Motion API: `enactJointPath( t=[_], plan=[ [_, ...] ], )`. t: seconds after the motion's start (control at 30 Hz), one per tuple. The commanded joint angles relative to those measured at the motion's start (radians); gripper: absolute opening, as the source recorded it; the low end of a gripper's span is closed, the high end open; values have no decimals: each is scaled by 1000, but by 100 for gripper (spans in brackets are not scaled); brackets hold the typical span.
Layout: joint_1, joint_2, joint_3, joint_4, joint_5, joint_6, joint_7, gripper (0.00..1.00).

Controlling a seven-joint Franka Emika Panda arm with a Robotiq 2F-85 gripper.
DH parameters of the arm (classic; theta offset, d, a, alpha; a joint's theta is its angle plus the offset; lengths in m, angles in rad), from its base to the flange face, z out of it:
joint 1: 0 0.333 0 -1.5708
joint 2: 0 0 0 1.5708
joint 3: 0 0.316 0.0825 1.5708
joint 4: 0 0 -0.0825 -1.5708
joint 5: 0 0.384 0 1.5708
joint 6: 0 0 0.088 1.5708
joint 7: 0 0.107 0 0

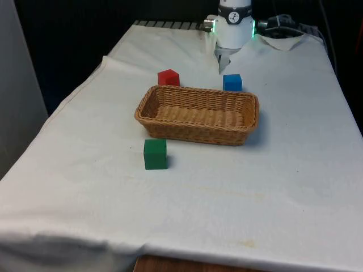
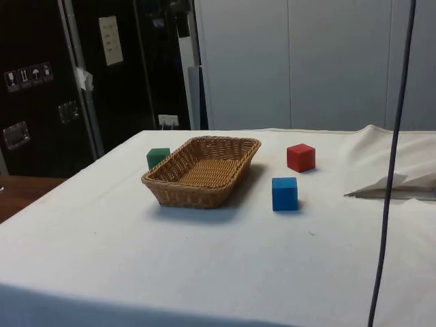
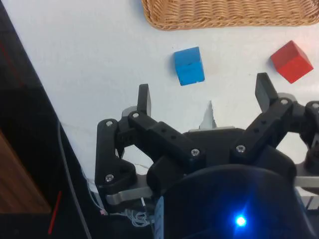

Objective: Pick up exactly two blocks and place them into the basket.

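1. Front view: we see the basket (image 1: 197, 115) mid-counter with nothing in it, so zero of two blocks are placed. The red block (image 1: 168, 77) and blue block (image 1: 232, 82) sit just behind its far rim; the green block (image 1: 155, 154) sits just in front of it, toward the front view's left. We judge the task not started: two picks and two drops are left.
2. Side view: all three blocks are on the cloth, outside the basket, blue nearest the camera, red behind it, green past the basket's far side. The white cloth (image 2: 204, 259) covers the counter and bunches up at the right. Dark cabinets (image 2: 82, 75) and a pale wall (image 2: 306, 61) stand behind.
3. Wrist view: the gripper (image 3: 204, 97) hangs above the cloth, fingers spread wide, holding nothing. The blue block lies near it, the red block off to one side and the basket rim beyond.
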State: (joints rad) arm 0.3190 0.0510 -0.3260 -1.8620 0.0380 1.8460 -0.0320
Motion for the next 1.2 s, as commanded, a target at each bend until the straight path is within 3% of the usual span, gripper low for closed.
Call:
enactJointPath(
  t=[0.0,0.23,0.27,0.33,0.53,0.67,0.87,0.9,1.03,1.13,1.17],
  plan=[
    [0,2,-1,0,0,2,-1,100],
    [-7,96,-21,74,22,21,-36,100],
    [-2,77,-20,56,10,23,-27,100],
    [-8,119,-26,94,28,22,-42,100],
    [-9,219,-45,178,47,37,-61,100],
    [-8,248,-50,198,49,53,-63,100],
    [-7,279,-54,194,42,119,-71,100],
    [-6,283,-55,200,43,105,-67,100],
    [-2,270,-58,167,35,144,-68,100],
    [-6,263,-60,131,41,181,-72,100],
    [-5,270,-58,148,40,154,-70,100]
  ],
)
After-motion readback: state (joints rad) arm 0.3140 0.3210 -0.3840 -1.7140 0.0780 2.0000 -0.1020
